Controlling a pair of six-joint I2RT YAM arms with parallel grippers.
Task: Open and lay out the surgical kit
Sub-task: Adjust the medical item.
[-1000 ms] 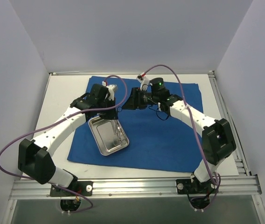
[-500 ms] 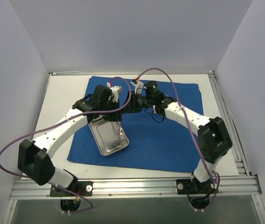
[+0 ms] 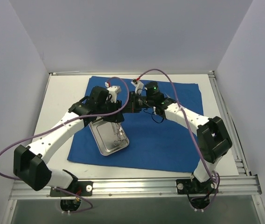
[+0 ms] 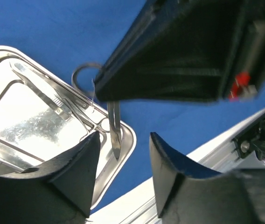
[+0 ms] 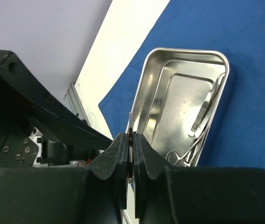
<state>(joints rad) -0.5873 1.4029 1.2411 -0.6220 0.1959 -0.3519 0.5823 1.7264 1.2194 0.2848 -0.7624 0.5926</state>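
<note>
Steel scissors [image 4: 115, 128] hang tip-down from my right claw [image 5: 131, 136], over the rim of the tray [image 3: 108, 136].
I see their long axis near upright. The tray lies far-left to near-right on the blue cloth [image 3: 170, 135] spread over the desk. My right claw is clenched on the scissors. My left claw [image 4: 123, 140] is released, fingers apart just beneath. Both arms reach inward and meet, and from above their wrists hide the scissors.
</note>
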